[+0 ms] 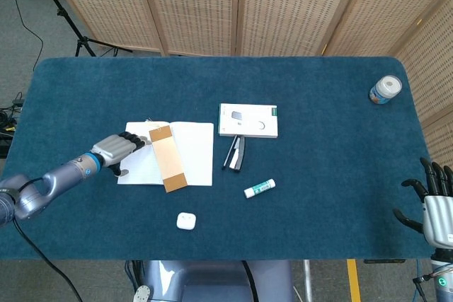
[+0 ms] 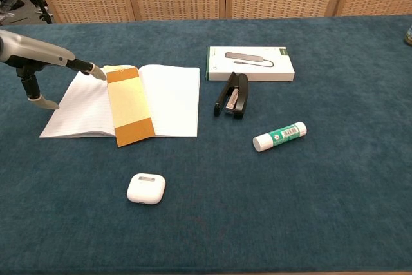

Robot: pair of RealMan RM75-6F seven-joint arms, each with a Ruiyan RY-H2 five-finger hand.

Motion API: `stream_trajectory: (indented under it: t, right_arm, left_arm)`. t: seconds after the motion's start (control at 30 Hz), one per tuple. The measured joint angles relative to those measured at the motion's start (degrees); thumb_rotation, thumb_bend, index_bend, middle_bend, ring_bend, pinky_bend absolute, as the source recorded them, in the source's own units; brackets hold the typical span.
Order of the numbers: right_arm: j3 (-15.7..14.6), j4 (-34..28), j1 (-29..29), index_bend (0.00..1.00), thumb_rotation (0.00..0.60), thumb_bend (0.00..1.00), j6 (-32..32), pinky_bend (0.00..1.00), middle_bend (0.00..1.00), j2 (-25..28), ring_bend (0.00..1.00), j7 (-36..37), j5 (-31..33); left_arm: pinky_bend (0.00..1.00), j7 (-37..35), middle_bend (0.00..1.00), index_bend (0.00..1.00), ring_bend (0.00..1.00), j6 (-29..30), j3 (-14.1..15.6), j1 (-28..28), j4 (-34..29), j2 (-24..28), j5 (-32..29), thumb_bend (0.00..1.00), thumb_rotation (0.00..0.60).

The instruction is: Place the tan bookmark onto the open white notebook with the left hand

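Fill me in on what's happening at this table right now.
The tan bookmark lies along the middle of the open white notebook, its near end reaching just past the notebook's front edge. The left hand hovers at the notebook's left side with its fingers pointing at the bookmark's far end, holding nothing. The right hand sits idle and open at the table's near right corner. A stapler, glue stick, white box and earbud case lie nearby, untouched.
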Motion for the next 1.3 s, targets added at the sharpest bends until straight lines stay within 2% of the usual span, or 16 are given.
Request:
stream_trajectory:
  t: [0.47,1.3]
  right_arm:
    - [0.17,0.43,0.06,0.38,0.600,0.13,-0.43,0.00,0.06,-0.06,0.00,0.25,0.54]
    - [0.46,0.90,0.03,0.38,0.600,0.13,-0.61,0.00,0.06,-0.06,0.00,0.89,1.08]
  left_arm:
    - [0.06,4.16,0.06,0.02,0.00,-1.60,-3.80,0.24,2.23,-3.49,-2.71,0.34,0.600]
    - [0.06,9.62,0.06,0.02,0.00,-2.65,-7.06,0.31,7.59,-9.20,-4.29,0.34,0.600]
